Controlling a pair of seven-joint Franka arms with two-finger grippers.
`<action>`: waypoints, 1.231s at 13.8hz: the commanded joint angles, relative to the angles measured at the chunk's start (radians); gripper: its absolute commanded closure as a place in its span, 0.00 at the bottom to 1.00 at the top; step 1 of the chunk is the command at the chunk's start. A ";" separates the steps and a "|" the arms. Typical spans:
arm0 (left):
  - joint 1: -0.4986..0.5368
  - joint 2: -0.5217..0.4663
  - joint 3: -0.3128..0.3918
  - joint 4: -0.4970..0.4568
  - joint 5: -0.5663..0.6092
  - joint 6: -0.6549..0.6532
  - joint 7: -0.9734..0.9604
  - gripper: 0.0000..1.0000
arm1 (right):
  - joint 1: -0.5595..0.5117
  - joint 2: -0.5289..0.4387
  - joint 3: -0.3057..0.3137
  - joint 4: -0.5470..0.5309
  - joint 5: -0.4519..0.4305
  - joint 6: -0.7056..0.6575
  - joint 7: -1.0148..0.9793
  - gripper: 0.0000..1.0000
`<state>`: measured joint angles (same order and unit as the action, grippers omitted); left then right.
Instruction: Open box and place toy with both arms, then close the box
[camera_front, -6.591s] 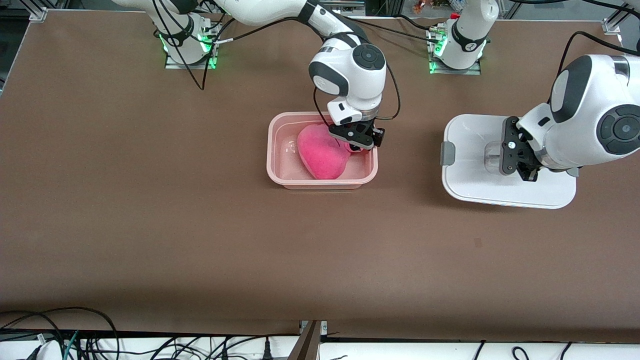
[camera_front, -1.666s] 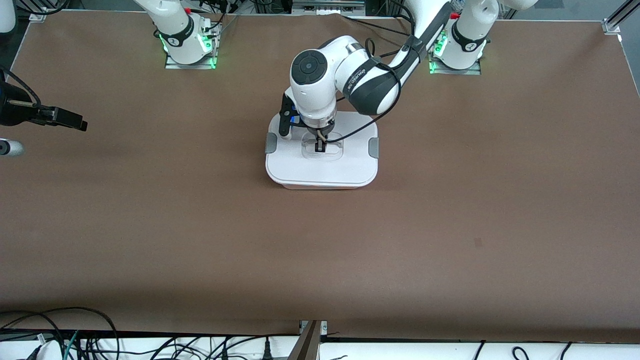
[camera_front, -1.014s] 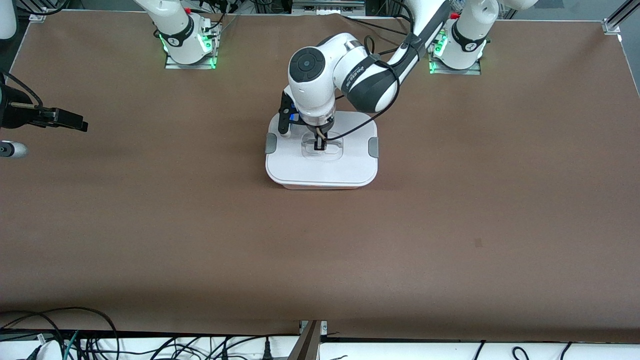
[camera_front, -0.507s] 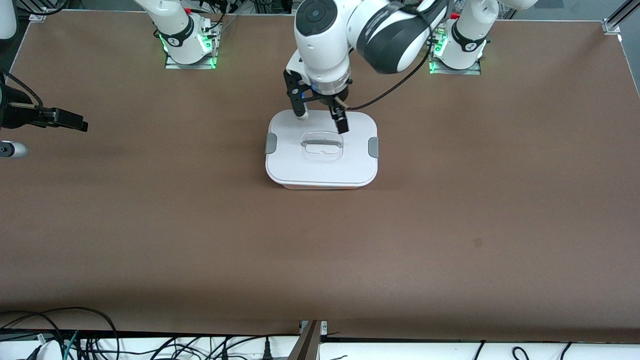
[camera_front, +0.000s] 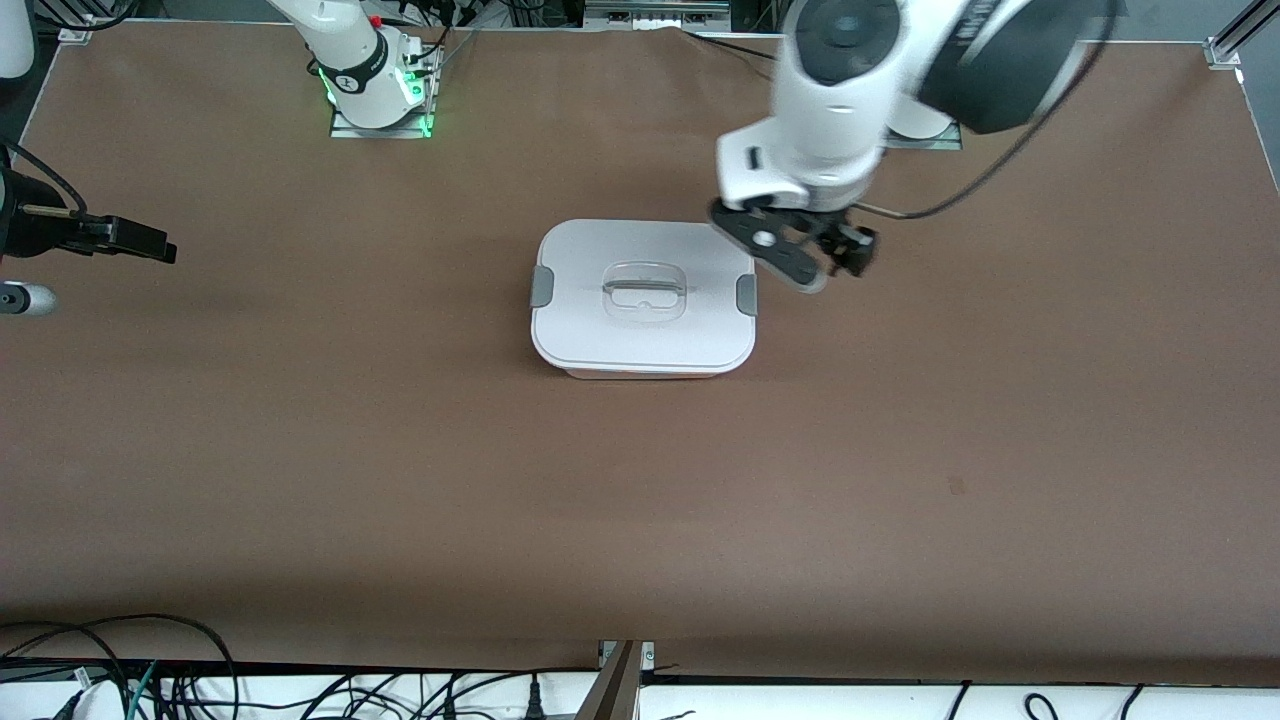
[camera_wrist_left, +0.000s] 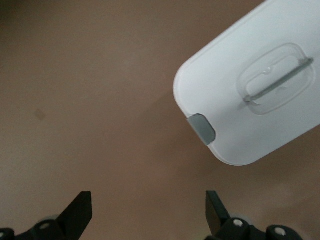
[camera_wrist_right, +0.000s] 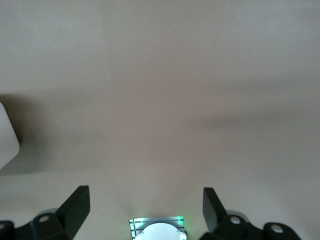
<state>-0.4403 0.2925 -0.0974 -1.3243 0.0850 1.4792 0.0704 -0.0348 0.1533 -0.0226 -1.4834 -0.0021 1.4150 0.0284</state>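
The box (camera_front: 641, 372) stands at the table's middle with its white lid (camera_front: 640, 335) on it, grey clips (camera_front: 745, 294) at both ends and the clear handle (camera_front: 644, 290) in the centre. The toy is hidden. My left gripper (camera_front: 815, 262) is open and empty, up in the air over the table just off the box's end toward the left arm. Its wrist view shows the lid (camera_wrist_left: 235, 105), one clip (camera_wrist_left: 202, 128) and my left gripper (camera_wrist_left: 149, 210) over bare table. My right gripper (camera_front: 165, 250) waits at the right arm's end of the table, open and empty (camera_wrist_right: 145, 205).
The right arm's base (camera_front: 378, 85) with green lights stands along the table's top edge and also shows in the right wrist view (camera_wrist_right: 157, 231). Cables (camera_front: 300, 690) lie past the table's near edge. A small dark mark (camera_front: 956, 486) is on the brown table.
The lid went onto the box over the toy. My left gripper then let go of the handle, opened, rose and swung off toward the left arm's end. The right arm rose and moved away to its own end.
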 joint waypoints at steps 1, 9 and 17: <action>0.209 -0.085 -0.051 -0.026 -0.093 -0.011 -0.017 0.00 | 0.001 -0.008 0.000 -0.006 0.007 0.004 -0.011 0.00; 0.391 -0.363 0.028 -0.395 -0.075 0.242 -0.033 0.00 | -0.002 -0.008 -0.002 -0.005 0.007 0.005 -0.015 0.00; 0.384 -0.383 0.039 -0.435 -0.037 0.233 -0.242 0.00 | -0.002 -0.003 -0.002 -0.005 0.007 0.007 -0.015 0.00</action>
<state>-0.0536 -0.0659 -0.0558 -1.7333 0.0268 1.6960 -0.1529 -0.0350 0.1533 -0.0225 -1.4834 -0.0022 1.4164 0.0283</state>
